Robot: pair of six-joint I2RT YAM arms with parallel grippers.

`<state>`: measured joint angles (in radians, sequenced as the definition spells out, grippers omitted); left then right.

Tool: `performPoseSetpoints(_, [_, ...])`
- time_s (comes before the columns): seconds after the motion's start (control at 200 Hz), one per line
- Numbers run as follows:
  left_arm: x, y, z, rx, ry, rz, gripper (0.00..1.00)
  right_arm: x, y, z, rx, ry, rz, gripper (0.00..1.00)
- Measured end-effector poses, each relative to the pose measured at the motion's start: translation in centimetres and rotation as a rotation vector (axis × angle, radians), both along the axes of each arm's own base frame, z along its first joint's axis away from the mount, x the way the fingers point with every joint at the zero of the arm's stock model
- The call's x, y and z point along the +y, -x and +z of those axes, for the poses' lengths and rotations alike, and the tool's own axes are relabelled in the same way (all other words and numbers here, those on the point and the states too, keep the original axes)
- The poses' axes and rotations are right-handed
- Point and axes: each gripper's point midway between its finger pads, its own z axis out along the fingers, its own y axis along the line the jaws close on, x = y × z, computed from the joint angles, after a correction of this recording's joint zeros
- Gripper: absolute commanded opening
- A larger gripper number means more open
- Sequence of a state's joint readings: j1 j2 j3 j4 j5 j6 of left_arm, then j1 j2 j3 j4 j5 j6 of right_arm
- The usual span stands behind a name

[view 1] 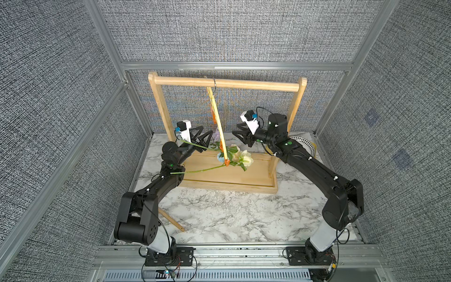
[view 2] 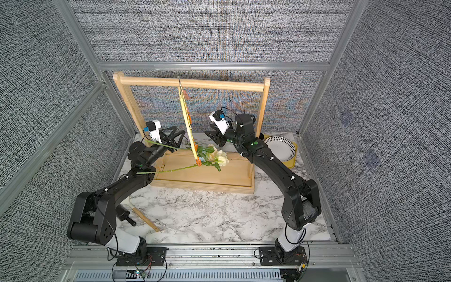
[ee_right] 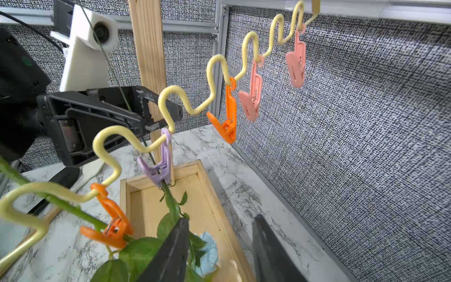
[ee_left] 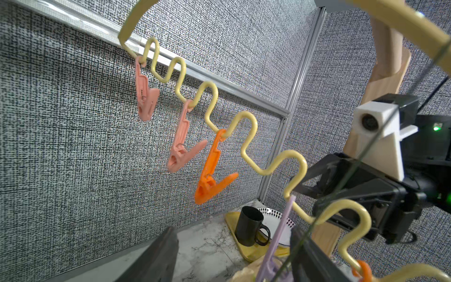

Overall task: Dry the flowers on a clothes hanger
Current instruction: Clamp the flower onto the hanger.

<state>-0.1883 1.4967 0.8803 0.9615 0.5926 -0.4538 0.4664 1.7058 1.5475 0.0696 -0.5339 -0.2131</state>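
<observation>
One clothes hanger (view 1: 218, 122) hangs between left gripper (view 1: 207, 136) and right gripper (view 1: 235, 129).

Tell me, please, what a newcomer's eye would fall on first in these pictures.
A yellow hanger hangs edge-on from the rail of the wooden rack, its wavy bar carrying bright clips. The flowers are clipped to its lower end, blooms over the rack's base. The left gripper and right gripper flank it, both open.

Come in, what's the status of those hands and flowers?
Both hands open, left hand around purple clip, right hand clear. Flowers clipped to clothes hanger. Nothing blocking.
</observation>
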Motion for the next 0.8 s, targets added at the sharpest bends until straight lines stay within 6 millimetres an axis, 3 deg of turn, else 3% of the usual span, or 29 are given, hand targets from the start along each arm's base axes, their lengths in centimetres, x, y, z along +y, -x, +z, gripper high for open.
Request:
performPoseSetpoints(0.175, [1.0, 0.7, -0.5, 0.010, -0.053, 0.059, 0.85, -0.8, 0.5, -0.2, -0.001, 0.008, -0.017, 0.45])
performPoseSetpoints(0.485, [4.7, 0.3, -1.3, 0.052, -0.099, 0.197, 0.86, -1.6, 1.2, 0.1, -0.017, 0.014, -0.032, 0.45])
performPoseSetpoints(0.801, [8.0, -0.1, -2.2, 0.108, -0.124, 0.312, 0.99, -2.5, 2.2, 0.4, -0.033, 0.018, -0.044, 0.45])
